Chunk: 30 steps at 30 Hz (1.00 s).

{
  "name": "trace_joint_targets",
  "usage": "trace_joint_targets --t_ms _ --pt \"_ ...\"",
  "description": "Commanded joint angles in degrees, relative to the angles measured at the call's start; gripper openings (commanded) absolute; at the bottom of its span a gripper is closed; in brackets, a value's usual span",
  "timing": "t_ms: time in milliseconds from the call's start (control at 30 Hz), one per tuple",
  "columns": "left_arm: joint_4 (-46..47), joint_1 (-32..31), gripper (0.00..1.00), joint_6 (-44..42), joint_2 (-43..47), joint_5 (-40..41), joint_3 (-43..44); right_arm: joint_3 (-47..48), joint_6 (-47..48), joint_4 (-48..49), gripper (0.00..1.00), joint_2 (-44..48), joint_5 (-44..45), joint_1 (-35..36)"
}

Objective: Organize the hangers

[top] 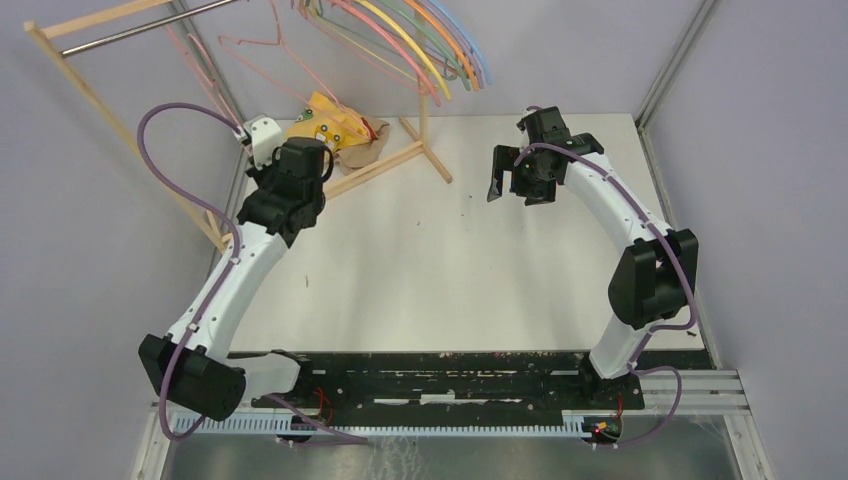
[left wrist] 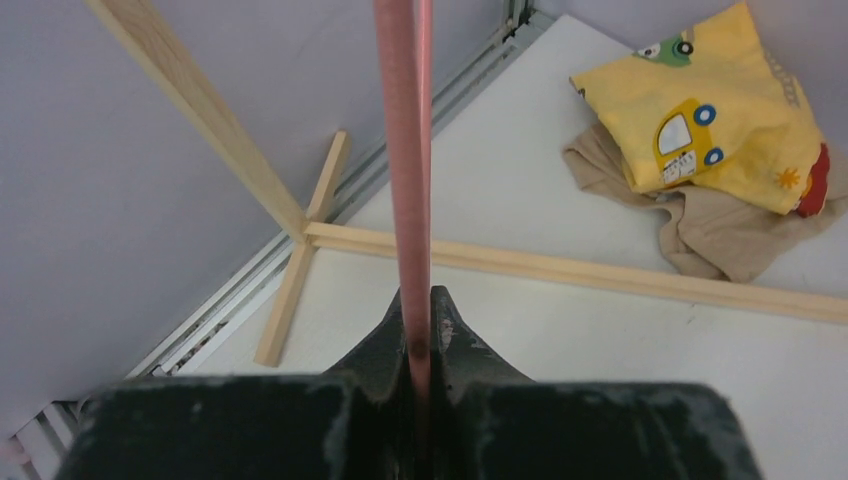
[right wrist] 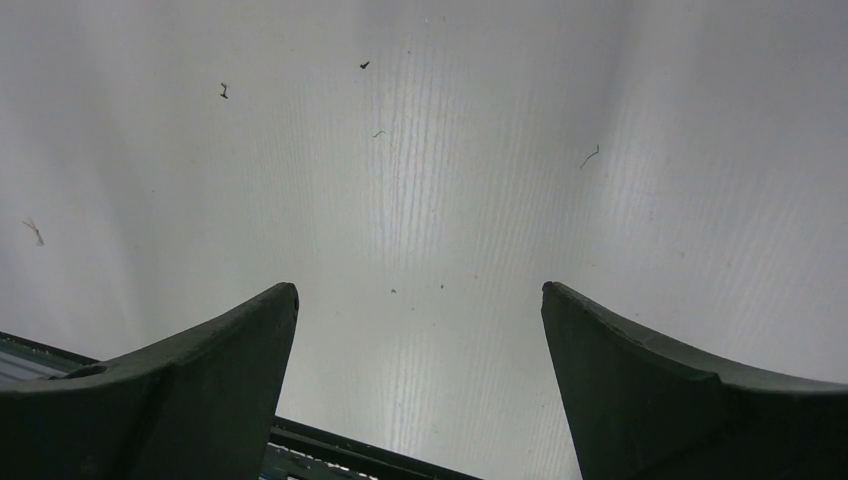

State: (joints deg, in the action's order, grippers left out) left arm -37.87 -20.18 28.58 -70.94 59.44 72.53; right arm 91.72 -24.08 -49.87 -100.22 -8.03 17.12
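Pinching the pink hanger (left wrist: 410, 150) tight in the left gripper (left wrist: 418, 312) — needing its hook squared to the rail (top: 130, 31), with right gripper (right wrist: 420, 288) wide, empty.

We see two arms, the left arm (top: 228, 285) and the right arm (top: 612, 200), each built of smooth white curved shells between bulky matte-black joint housings. A thin purple cable (top: 139, 130) runs loose along each. Both stand on a black base plate (top: 400, 365), its paint scraped to white in patches. The right gripper (right wrist: 420, 285) has dark, tapered fingers (right wrist: 200, 390); the left gripper (left wrist: 418, 296) is black, flecked with grey wear.
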Motion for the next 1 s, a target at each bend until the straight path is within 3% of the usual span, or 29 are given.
trace_joint_targets --t_ms 0,767,967 --pt "10.4 1.6 0.03 -8.5 -1.5 -0.3 5.9 3.5 1.1 0.6 1.0 -0.3 0.6 0.2" --pt "7.7 9.2 0.03 -9.3 -17.5 -13.6 19.6 6.5 1.2 -0.1 1.0 -2.9 -0.5 -1.1" --pt "6.3 9.4 0.03 -7.4 -18.9 -17.9 17.4 6.0 1.5 -0.6 1.0 -3.2 -0.6 -1.4"
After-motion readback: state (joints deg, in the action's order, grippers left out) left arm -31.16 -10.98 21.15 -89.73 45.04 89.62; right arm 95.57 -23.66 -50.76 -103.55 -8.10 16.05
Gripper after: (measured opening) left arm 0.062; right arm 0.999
